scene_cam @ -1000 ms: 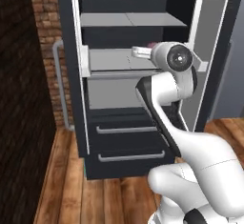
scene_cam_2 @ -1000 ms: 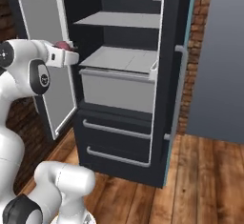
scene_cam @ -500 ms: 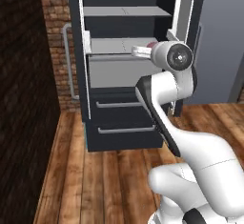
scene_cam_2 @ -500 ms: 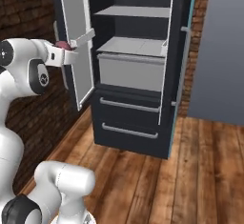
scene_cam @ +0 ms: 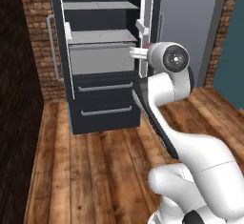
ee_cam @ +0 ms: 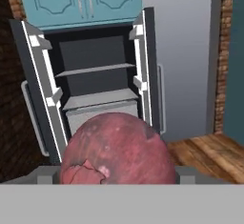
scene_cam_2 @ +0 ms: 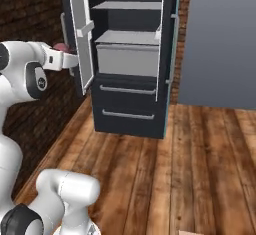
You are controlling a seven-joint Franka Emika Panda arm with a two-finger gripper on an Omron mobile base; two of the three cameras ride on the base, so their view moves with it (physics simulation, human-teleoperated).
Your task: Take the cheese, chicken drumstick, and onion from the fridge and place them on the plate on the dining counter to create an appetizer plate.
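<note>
Gripping the onion point(ee_cam: 117, 150), end effector point(ee_cam: 116, 179) faces the open fridge point(ee_cam: 95, 75).

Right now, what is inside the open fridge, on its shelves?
The fridge shows two light grey shelves with no food visible on them, and two closed drawers below. What the drawers hold is covered. The onion is in the gripper.

A glossy white arm point(scene_cam: 190, 156) built of rounded, bulbous segments, with dark grey rings at the joints and a round dark cap on one joint
</note>
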